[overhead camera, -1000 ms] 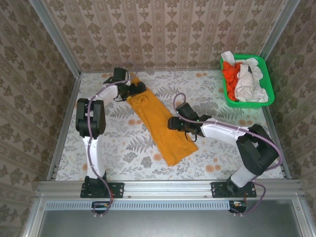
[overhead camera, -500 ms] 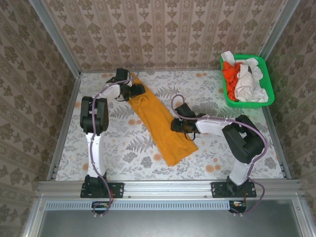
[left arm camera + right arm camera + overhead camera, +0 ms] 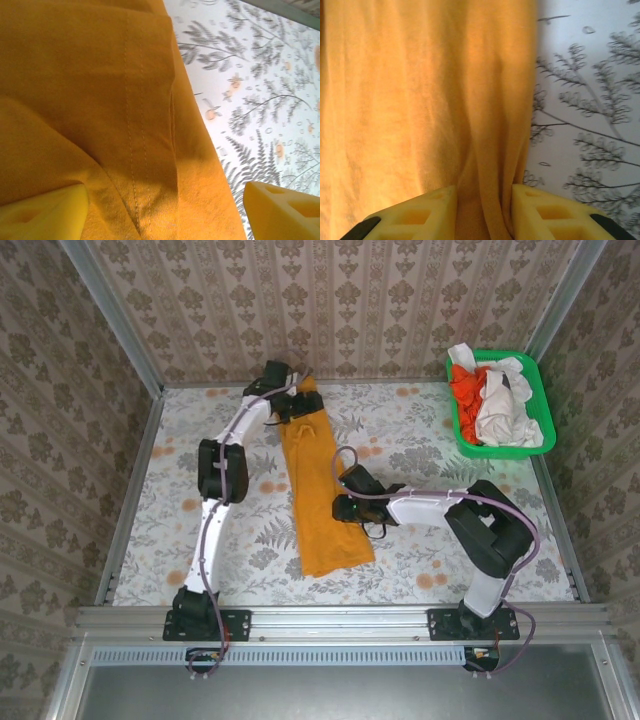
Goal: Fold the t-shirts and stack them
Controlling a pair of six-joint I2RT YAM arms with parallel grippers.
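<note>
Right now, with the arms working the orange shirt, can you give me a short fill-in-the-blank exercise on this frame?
1. The basket in the far right corner is coloured ____.
2. Seen from above, the right gripper pinches the mustard-orange t-shirt at its ____ edge.
3. Over that shirt's far end, the left gripper has its jaws ____.
4. The red-orange t-shirt lies in the ____.

Missing words: green; right; open; basket.
</note>
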